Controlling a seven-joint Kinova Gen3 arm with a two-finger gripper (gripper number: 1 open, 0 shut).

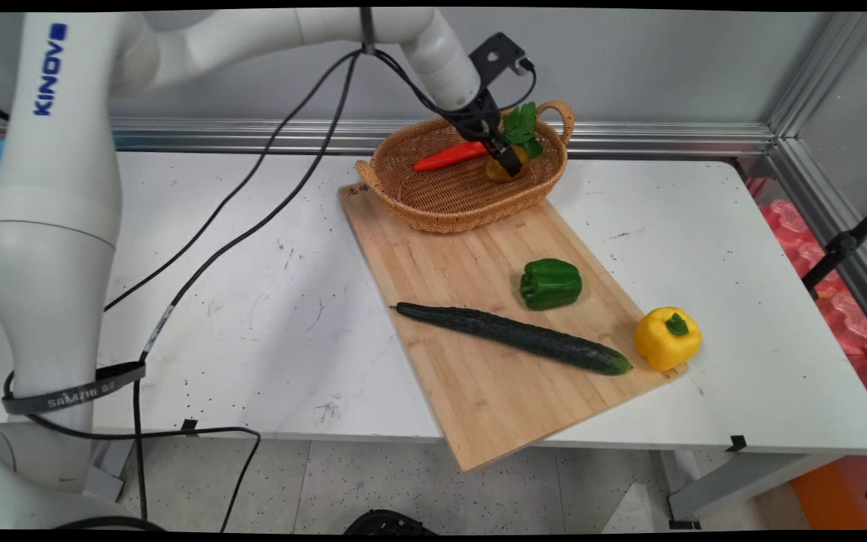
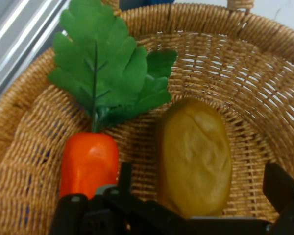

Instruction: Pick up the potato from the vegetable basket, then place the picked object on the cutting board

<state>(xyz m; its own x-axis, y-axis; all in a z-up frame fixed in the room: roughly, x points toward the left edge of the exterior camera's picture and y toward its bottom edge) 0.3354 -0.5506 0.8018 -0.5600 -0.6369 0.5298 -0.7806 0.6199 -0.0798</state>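
2 fingers spread, potato between, carrot beside, prob. not gripped

White, rounded arm, blue KINOVA lettering on its upper link. Black cables hang from it; a black strap marked SAMZHE rings its base. Black gripper.

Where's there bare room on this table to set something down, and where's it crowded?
The white table left of the cutting board is bare apart from trailing cables. The board's near end, below the cucumber, is free too. Crowded: the basket, holding the carrot, potato and tool.
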